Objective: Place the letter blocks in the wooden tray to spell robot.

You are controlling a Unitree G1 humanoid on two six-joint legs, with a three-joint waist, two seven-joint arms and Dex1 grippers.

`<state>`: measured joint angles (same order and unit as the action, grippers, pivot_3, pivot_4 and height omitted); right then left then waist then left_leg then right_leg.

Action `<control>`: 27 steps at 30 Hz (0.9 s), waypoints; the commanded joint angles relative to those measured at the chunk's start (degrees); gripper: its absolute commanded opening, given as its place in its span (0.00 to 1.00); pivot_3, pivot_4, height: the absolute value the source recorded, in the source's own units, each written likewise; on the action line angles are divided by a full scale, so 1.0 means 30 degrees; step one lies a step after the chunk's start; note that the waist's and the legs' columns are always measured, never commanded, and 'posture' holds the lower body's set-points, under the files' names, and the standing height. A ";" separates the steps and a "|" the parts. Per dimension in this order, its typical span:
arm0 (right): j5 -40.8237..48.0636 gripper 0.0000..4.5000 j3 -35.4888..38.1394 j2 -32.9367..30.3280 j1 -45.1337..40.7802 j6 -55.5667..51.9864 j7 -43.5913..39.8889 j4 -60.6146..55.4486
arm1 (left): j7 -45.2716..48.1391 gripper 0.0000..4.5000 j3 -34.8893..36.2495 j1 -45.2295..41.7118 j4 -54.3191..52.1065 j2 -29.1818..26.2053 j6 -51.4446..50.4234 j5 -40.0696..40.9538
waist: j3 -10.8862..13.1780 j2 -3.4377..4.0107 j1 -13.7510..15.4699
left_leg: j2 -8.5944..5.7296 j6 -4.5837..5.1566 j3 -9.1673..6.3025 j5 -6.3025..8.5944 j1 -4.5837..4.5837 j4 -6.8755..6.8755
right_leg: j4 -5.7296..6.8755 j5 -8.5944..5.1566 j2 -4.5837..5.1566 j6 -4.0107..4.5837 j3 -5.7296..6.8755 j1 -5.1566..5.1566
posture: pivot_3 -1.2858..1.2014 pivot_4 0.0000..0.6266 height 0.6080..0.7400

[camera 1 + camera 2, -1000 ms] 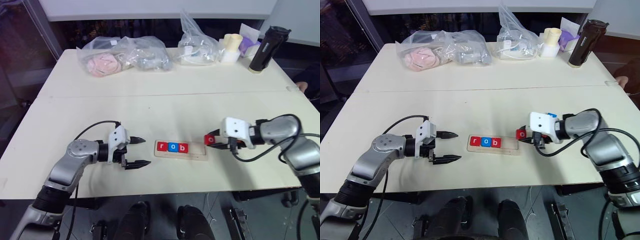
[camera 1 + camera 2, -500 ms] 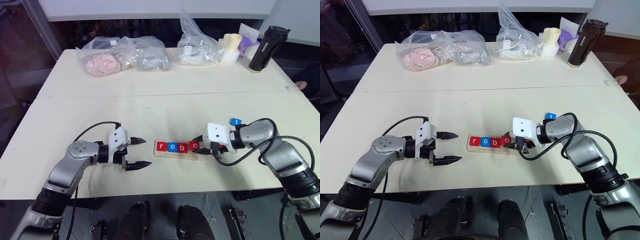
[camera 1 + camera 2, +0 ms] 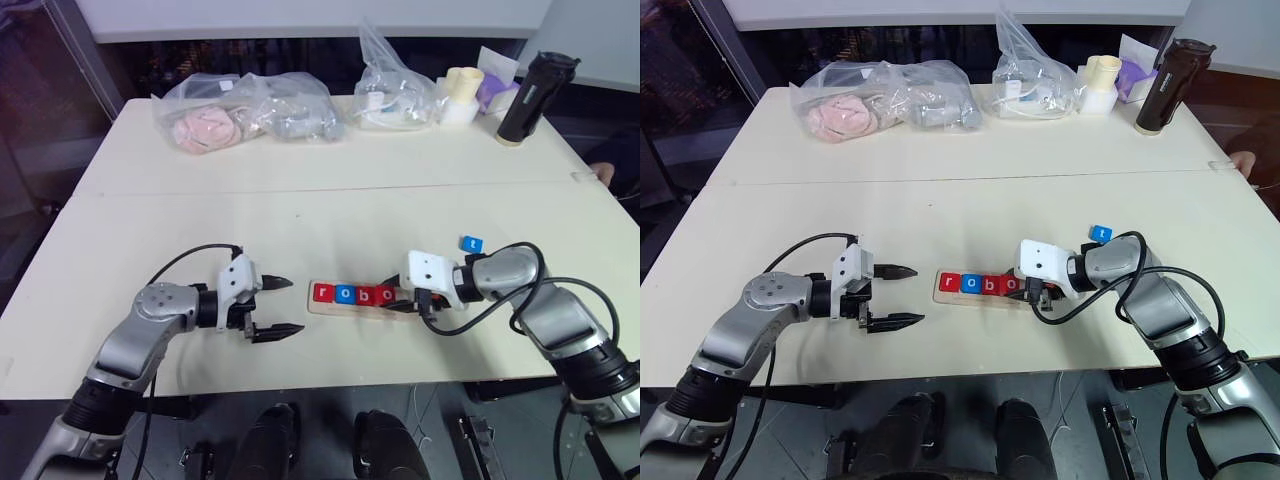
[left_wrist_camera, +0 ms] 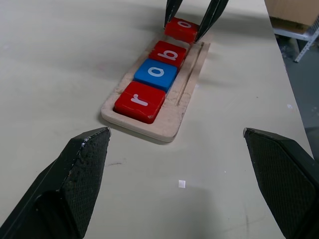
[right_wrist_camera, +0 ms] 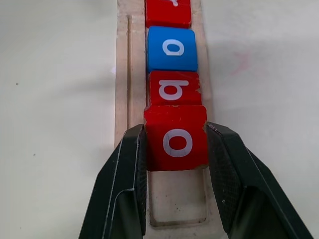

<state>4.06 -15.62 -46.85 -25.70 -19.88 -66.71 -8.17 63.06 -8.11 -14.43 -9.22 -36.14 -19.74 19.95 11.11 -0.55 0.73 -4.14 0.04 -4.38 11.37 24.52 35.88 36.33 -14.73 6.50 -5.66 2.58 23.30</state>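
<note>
- Cream desk in a dim room, with plastic bags and a black bottle along its far edge; the work sits near the near edge, about midway along it.
- Right gripper: its two black fingers are clamped on either side of a red "o" block — the fourth letter. The grip is on the side faces so the white letter stays face-up and the block can drop straight into the groove.
- That block sits just over the wooden tray, touching or all but touching the red "b" block ahead of it; whether it is fully seated I cannot tell. An empty stretch of groove lies behind it, room for the last letter.
- Further along the row: a blue "o" block and a red "r" block, butted together so the word reads from the tray's left end.
- A blue "t" block lies loose on the desk, beyond the right arm and well apart from the tray — the one piece not yet placed, by my judgement.
- Right arm: the wrist angles down and inward along the tray's length, the forearm bending back toward the desk's right edge.
- Left gripper: fingers spread wide, holding nothing, pointing sideways at the tray's left end from just beside it — parked clear, I judge, leaving the row to the other hand.
</note>
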 commanded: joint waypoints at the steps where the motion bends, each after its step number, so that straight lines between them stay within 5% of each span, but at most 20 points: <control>1: -0.0001 0.25 0.0188 0.0027 0.0011 -0.0019 0.0081 -0.0173 | -0.0048 1.00 0.0324 -0.0053 -0.0696 -0.0205 0.0011 0.0214 | 0.0000 0.0000 -0.0002 | 0.0000 0.0000 0.0000 0.0000 0.0000 0.0000 | 0.0000 0.0000 0.0000 0.0001 0.0001 0.0000 | 0.52 0.24 0.88; 18: -0.0299 0.25 0.0174 0.0194 0.0134 0.0263 0.0136 0.0262 | 0.0017 1.00 0.0254 -0.0206 -0.0631 -0.0189 0.0048 0.0184 | 0.0000 0.0000 -0.0002 | 0.0000 0.0000 0.0000 0.0000 0.0000 0.0003 | 0.0001 0.0001 0.0000 -0.0001 0.0001 -0.0002 | 0.52 0.24 0.88; 24: -0.0107 0.94 0.0225 0.0394 -0.0032 -0.0083 0.0118 -0.0046 | 0.0031 1.00 0.0237 -0.0252 -0.0587 -0.0171 0.0036 0.0182 | -0.0001 0.0001 -0.0001 | 0.0000 0.0000 0.0000 0.0000 -0.0001 0.0003 | 0.0001 0.0001 -0.0003 -0.0001 0.0001 -0.0003 | 0.52 0.24 0.88; 27: -0.0078 0.99 0.0254 0.0379 -0.0006 -0.0151 0.0126 -0.0150 | 0.0018 1.00 0.0224 -0.0267 -0.0583 -0.0153 0.0026 0.0179 | -0.0002 0.0001 0.0000 | 0.0000 0.0000 -0.0001 0.0000 -0.0001 0.0002 | 0.0001 0.0001 -0.0002 -0.0001 0.0001 -0.0004 | 0.52 0.24 0.88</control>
<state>3.24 -15.35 -45.95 -25.28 -20.41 -66.21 -6.64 63.07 -8.12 -14.38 -9.22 -36.14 -19.75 19.95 11.11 -0.55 0.73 -4.14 0.04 -4.38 11.37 24.52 35.89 36.33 -14.73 6.50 -5.66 2.58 23.29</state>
